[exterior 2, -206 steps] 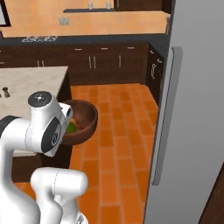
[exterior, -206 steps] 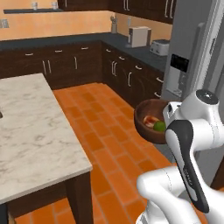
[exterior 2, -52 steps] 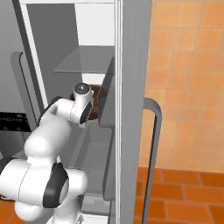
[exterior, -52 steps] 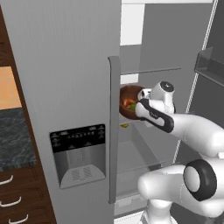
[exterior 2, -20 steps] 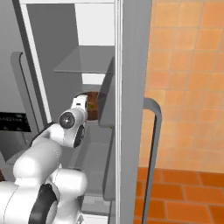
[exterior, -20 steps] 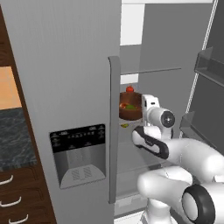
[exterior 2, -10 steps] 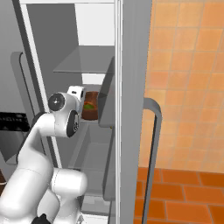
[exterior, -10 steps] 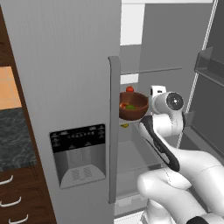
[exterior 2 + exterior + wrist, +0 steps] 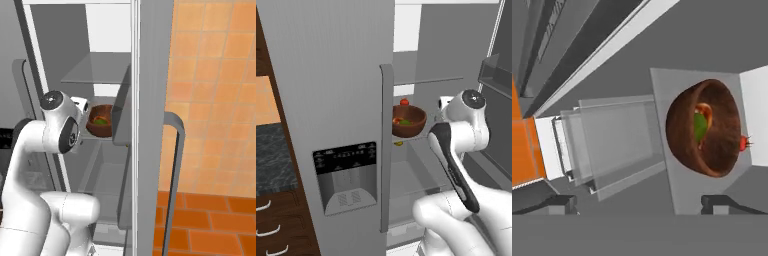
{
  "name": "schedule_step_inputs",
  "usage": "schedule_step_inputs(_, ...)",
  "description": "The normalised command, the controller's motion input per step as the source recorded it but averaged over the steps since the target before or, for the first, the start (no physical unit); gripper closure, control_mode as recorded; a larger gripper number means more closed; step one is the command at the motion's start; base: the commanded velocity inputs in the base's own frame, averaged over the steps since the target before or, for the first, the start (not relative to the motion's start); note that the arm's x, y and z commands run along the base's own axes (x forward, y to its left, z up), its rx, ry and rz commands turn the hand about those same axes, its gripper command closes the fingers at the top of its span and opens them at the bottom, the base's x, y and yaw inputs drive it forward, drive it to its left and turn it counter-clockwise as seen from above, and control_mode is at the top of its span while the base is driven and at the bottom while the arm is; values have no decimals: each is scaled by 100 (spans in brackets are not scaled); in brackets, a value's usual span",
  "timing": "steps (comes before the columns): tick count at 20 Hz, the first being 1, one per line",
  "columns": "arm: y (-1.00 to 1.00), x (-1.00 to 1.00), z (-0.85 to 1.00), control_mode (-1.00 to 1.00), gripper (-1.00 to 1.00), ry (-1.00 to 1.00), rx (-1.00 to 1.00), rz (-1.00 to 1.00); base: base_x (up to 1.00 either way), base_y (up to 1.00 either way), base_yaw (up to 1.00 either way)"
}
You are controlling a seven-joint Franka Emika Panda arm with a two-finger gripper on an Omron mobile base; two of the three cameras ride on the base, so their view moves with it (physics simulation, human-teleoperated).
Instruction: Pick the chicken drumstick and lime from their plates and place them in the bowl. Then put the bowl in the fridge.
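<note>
The dark-brown wooden bowl [image 9: 408, 122] [image 9: 101, 121] [image 9: 704, 127] stands on a middle shelf inside the open fridge [image 9: 331, 75]. In it lie the green lime [image 9: 699, 127] [image 9: 404, 121] and the reddish-brown chicken drumstick [image 9: 705, 112]. My gripper [image 9: 639, 204] is open, drawn back from the bowl, with nothing between its fingertips [image 9: 722, 202]. The plates are out of view.
A small red fruit [image 9: 404, 102] [image 9: 743, 144] sits on the shelf behind the bowl. A glass shelf [image 9: 95, 70] hangs above, and the open door with its bins [image 9: 496, 75] stands to the right. The shut door with the dispenser panel [image 9: 346, 175] is on the left.
The arm has lifted and pulled the hand back from the bowl. The bowl has stayed on the shelf with the lime and drumstick in it.
</note>
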Motion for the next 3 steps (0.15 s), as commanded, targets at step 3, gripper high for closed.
schedule_step_inputs(3, 3, -97, 0, -100, -100, 0, 0, 0, 0, 0, 0)
